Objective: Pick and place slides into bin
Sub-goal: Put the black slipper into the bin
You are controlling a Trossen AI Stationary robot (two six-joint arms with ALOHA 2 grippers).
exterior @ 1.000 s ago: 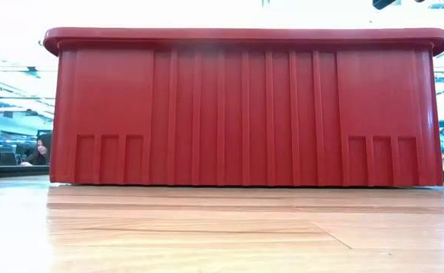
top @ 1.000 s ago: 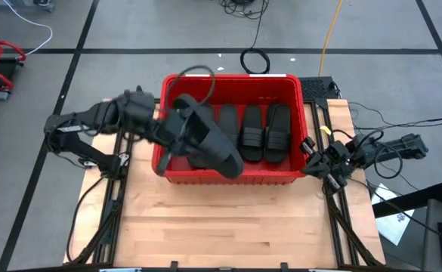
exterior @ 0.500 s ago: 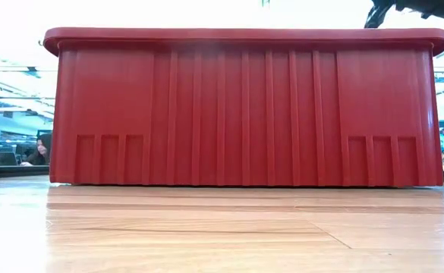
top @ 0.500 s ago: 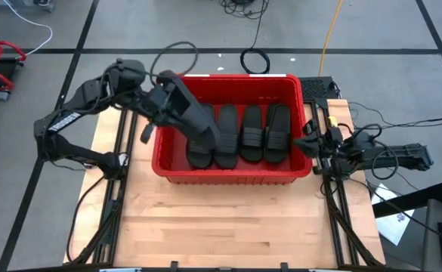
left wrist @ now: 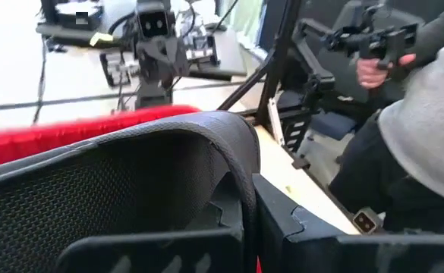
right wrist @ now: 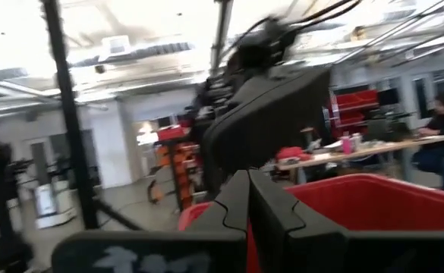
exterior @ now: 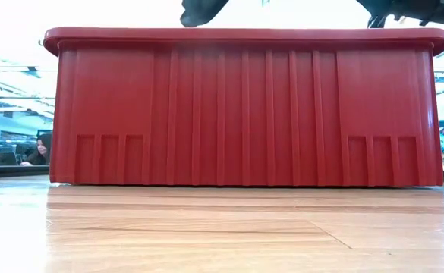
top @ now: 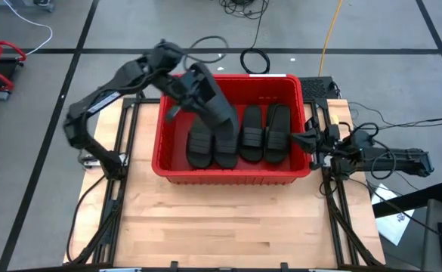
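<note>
The red bin (top: 232, 175) stands mid-table; its near wall fills the low view (exterior: 244, 114). Several black slides (top: 251, 134) lie side by side on its floor. My left gripper (top: 184, 79) is over the bin's far left corner, shut on another black slide (top: 214, 106), which fills the left wrist view (left wrist: 130, 182). The slide's tip shows above the rim in the low view (exterior: 200, 9). My right gripper (top: 300, 140) is shut and empty with its fingertips over the bin's right rim; its closed fingers show in the right wrist view (right wrist: 248, 208). My left gripper pinches the slide between its two fingers at the curved edge of the strap (left wrist: 240, 178), near the slide's far end (top: 196, 79). The fingers come from the table's far left. The slide slants from the gripper toward the bin's middle, above the slides lying there.
The bin takes up the table's far half; bare wood (top: 228, 219) lies in front of it. Cables (top: 255, 59) lie on the floor beyond the table. A person in a grey sleeve (left wrist: 426, 136) stands at the table's near side, and another person sits behind it (exterior: 39, 152).
My left gripper has swung toward the table's far edge, from the bin's left wall to its far left corner, carrying the slide. The slide has turned with it and now lies over the bin's far left part. My right gripper has edged toward the bin's right rim.
</note>
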